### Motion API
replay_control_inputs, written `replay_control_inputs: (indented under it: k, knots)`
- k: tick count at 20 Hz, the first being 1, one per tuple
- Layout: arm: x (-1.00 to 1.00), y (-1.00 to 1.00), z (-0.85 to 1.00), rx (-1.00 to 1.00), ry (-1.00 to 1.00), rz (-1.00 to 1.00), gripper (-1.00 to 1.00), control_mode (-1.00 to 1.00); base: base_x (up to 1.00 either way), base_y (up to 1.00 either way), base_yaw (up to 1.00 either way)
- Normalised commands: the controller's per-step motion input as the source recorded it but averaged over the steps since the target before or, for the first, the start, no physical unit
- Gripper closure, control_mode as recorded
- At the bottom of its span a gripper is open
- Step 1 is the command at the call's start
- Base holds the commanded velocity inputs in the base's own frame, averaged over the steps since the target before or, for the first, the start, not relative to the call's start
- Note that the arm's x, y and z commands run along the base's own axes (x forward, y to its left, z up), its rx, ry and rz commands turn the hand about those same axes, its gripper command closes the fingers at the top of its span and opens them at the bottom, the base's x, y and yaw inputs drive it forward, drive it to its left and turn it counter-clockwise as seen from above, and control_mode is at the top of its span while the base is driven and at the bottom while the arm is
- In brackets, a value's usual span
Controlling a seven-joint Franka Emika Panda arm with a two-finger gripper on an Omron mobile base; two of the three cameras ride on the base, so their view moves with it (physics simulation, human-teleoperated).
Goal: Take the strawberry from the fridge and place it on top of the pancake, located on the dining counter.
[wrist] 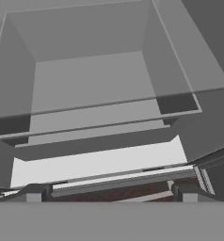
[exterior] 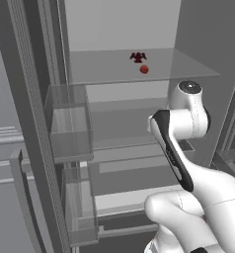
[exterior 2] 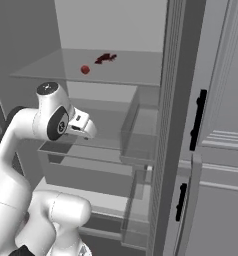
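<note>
**Camera setup: three views into the open fridge**

Left base view: behind the arm on its left, facing forward into the fridge, near; arm at lower right. Right base view: behind on the right, same heading; arm at lower left. Both share the upper glass shelf carrying the strawberry, plus the door bins. Hand view: close inside, looking along the pincer steeply down over the lower shelf toward the clear drawer's bottom.
</note>
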Motion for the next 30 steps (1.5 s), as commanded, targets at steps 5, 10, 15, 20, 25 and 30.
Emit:
replay_control_inputs:
  k: [5, 10, 15, 20, 25, 30]
  knots:
    - [0.0, 0.0, 0.0, 0.0, 0.0, 0.0, -1.0, 1.0, 0.24, 0.0, 0.0]
    - [-0.02, -0.01, 0.25, 0.04, -0.11, 0.0, -1.0, -1.0, 0.07, 0.0, 0.0]
    - [-0.09, -0.01, 1.0, 0.08, -0.37, 0.0, -1.0, -1.0, 0.0, 0.0, 0.0]
    - [0.06, 0.04, 1.0, 0.02, -0.27, 0.0, -1.0, -1.0, 0.0, 0.0, 0.0]
    - [0.24, 0.17, 0.95, 0.0, -0.13, 0.0, -1.0, -1.0, 0.0, 0.0, 0.0]
    - [0.51, 0.17, 0.33, 0.0, -0.05, 0.0, -1.0, -1.0, 0.0, 0.0, 0.0]
